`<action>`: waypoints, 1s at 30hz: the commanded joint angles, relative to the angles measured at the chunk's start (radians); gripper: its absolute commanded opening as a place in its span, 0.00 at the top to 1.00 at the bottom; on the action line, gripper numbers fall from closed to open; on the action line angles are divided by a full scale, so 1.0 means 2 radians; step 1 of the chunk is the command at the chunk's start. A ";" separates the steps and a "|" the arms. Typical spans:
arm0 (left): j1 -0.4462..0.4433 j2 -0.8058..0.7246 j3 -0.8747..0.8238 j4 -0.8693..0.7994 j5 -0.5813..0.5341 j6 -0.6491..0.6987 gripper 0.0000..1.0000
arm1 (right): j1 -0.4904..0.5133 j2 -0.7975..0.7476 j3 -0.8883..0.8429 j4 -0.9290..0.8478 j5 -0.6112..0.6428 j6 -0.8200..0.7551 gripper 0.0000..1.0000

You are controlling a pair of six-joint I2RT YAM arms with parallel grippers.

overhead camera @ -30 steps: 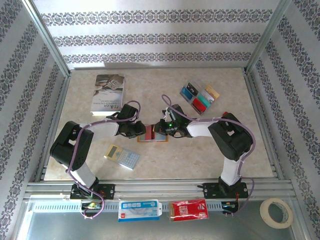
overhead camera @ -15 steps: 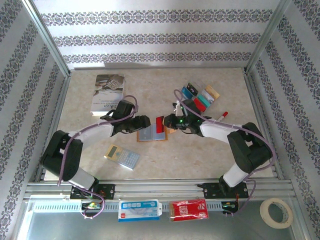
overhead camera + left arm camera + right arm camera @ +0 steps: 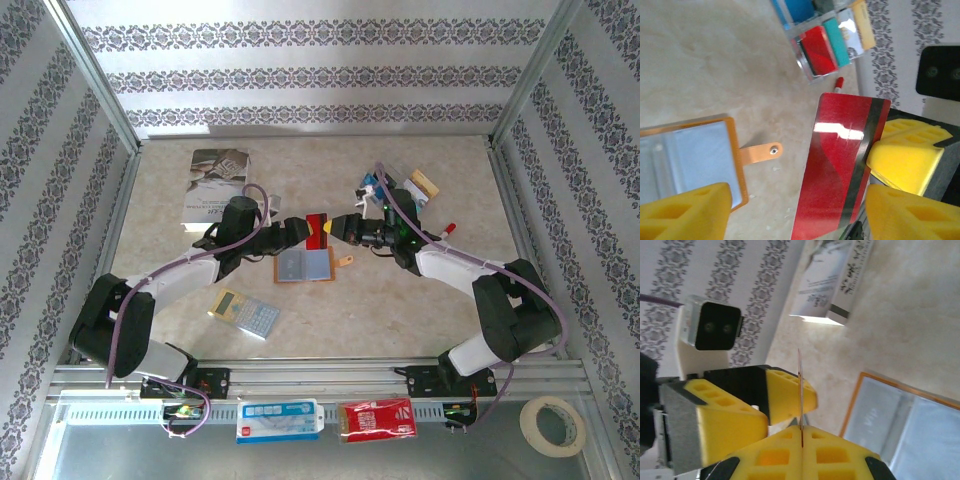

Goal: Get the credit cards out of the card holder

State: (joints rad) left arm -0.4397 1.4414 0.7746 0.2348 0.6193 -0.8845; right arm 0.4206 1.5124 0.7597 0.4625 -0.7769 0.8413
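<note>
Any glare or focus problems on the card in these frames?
Left wrist: a white glare streak crosses the red card; the yellow fingers of the left tool at the bottom edge are soft, the card holder is sharp. Right wrist: the card is edge-on, a thin line between the slightly soft pads of the right tool. Top external: even light, soft shadows under the arms, no glare.

Left fingers (image 3: 685, 210) spread, right fingers (image 3: 840, 457) clamped shut

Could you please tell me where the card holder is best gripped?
Probably its small tab, approached from above on the card holder's right side: the holder lies open and flat on the table, so only that tab, jutting past the orange edge, offers a narrow part to pinch.
</note>
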 commanded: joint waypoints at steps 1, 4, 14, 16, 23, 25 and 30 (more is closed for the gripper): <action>-0.007 0.003 -0.006 0.089 0.041 -0.041 0.36 | -0.006 -0.009 -0.006 0.084 -0.045 0.052 1.00; -0.006 0.005 -0.016 0.135 0.051 -0.068 0.48 | -0.012 -0.007 -0.009 0.116 -0.052 0.080 1.00; -0.007 0.008 -0.010 0.166 0.064 -0.104 0.87 | -0.025 0.011 -0.022 0.189 -0.063 0.131 1.00; -0.007 0.011 -0.006 0.164 0.066 -0.107 0.93 | -0.024 0.019 -0.023 0.207 -0.067 0.143 0.98; -0.006 0.013 -0.006 0.172 0.067 -0.113 0.97 | -0.022 0.057 -0.022 0.299 -0.076 0.205 0.87; -0.007 0.014 -0.007 0.175 0.067 -0.114 0.97 | -0.021 0.064 -0.020 0.305 -0.076 0.209 0.86; -0.006 0.015 -0.009 0.179 0.063 -0.117 0.97 | -0.017 0.073 -0.019 0.306 -0.076 0.210 0.81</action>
State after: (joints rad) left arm -0.4393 1.4620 0.7509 0.5476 0.7300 -1.1084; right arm 0.3710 1.6508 0.7109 0.9787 -0.8970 1.2510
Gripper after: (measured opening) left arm 0.062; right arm 0.179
